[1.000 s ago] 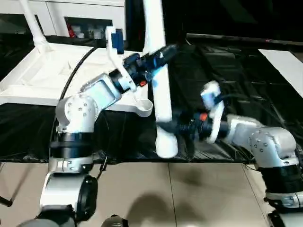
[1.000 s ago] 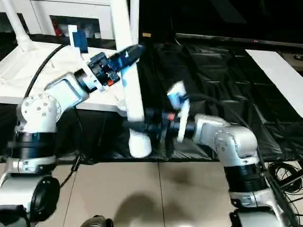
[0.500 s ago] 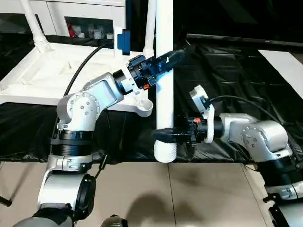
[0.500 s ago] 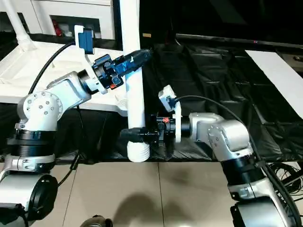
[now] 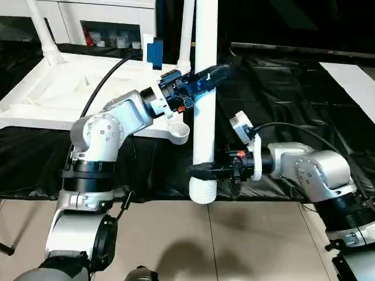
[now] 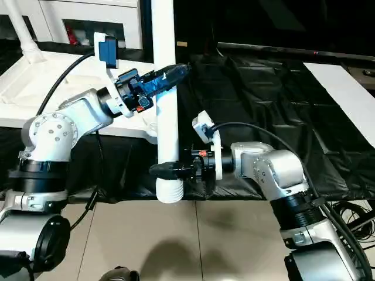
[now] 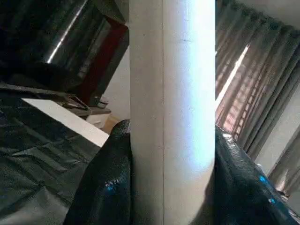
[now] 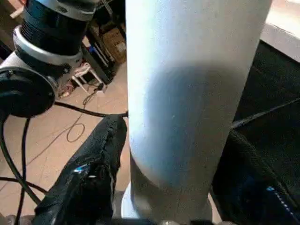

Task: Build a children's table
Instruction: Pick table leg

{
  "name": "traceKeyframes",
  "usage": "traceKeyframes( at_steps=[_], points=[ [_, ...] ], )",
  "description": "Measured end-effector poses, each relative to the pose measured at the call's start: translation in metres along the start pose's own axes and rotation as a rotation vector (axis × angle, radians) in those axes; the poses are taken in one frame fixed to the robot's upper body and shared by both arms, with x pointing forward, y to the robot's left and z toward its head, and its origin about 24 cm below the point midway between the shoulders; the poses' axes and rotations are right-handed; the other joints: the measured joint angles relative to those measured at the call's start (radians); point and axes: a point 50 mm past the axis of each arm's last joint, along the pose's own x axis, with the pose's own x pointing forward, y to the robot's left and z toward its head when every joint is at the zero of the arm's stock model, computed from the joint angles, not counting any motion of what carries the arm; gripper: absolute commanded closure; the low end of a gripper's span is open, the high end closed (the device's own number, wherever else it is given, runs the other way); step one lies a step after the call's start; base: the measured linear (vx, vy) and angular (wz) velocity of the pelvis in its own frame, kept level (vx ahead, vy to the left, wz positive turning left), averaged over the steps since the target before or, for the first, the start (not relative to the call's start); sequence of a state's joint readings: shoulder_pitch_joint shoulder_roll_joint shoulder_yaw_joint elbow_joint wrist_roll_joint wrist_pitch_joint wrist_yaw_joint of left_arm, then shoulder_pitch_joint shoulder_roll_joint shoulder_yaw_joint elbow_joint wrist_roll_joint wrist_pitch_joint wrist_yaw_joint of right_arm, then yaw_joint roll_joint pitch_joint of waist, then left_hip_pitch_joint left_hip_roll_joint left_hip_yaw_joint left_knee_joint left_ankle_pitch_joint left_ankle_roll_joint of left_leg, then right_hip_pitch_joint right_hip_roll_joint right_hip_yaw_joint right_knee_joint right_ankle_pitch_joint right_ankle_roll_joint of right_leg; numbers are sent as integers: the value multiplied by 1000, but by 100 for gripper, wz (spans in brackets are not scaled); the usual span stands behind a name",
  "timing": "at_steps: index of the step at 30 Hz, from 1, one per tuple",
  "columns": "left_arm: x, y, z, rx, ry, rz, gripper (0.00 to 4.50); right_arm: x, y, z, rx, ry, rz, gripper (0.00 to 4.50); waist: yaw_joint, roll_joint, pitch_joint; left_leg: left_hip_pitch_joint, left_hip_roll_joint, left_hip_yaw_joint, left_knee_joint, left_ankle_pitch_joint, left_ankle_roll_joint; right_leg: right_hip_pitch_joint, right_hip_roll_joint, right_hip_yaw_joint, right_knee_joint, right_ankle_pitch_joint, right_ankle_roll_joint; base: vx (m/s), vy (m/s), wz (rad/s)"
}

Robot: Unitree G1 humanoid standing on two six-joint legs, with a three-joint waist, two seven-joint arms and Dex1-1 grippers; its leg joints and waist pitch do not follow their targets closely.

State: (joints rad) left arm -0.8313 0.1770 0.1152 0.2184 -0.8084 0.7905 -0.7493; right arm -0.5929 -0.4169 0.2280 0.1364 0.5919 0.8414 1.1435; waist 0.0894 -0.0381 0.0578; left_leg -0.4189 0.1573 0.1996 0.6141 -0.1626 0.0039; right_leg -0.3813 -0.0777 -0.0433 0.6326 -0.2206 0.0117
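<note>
- The leg (image 5: 205, 88), a long white tube, stands upright just off the near right corner of the tabletop (image 5: 70, 96); its ribbed end hangs over the floor (image 5: 246, 240), so it's carried, not resting.
- Left claw (image 5: 206, 76) grips the leg partway up, black fingers (image 7: 105, 187) pressed on both sides. Prob. the high hold keeps the tube from tipping.
- Right claw (image 5: 202, 171) is low on the leg, just above the ribbed end, fingers (image 8: 91, 173) either side of the tube. Looks closed around it, but can't tell if both pads bear firmly yet.
- Two holds, one high and one low, w/ arms coming from opposite sides: likely for control of both tilt and aim while the ribbed end is steered.
- Tabletop lies upside down on the black-covered desk (image 5: 281, 99), left of the leg, ribs up so sockets face up.
- Open corner socket (image 5: 179, 132) sits just left of the leg, near its lower half: likely the target.
- Two other legs already stand in the tabletop: one at the far left corner (image 5: 41, 32), one right behind the held leg (image 5: 186, 29).
- Next, I'd judge: lift ribbed end above the socket rim, shift toward the tabletop, push down. Risk: tube slips or goes in crooked.
</note>
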Motion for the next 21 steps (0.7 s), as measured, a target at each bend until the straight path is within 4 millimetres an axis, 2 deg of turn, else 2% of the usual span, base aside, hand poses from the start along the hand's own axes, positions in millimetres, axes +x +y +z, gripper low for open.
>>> traceKeyframes(
  at_steps=[8,10,13,14,21],
  points=[
    [1,3,0,-19,14,30,277,2,-2,-2,7,-4,-2,259,0,0,0,0,0,0,0,1,-1,0,0,0,0,1,0,0,0,0],
    [1,4,1,-18,14,41,221,4,-3,-2,6,-11,-2,261,0,0,0,0,0,0,0,1,-1,0,0,0,0,1,0,0,0,0],
    [2,5,3,-9,10,63,201,7,-3,-1,0,-42,-14,262,0,0,0,0,0,0,0,1,-1,0,0,0,0,1,0,0,0,0],
    [2,4,4,-1,8,65,179,9,-3,0,-3,-54,-18,263,0,0,0,0,0,0,0,1,-1,0,0,0,0,1,0,0,0,0],
    [0,5,20,118,-90,139,163,12,-10,14,-62,-258,-166,263,0,1,0,0,1,0,0,2,-3,0,0,-1,0,2,0,0,0,0]
  ],
)
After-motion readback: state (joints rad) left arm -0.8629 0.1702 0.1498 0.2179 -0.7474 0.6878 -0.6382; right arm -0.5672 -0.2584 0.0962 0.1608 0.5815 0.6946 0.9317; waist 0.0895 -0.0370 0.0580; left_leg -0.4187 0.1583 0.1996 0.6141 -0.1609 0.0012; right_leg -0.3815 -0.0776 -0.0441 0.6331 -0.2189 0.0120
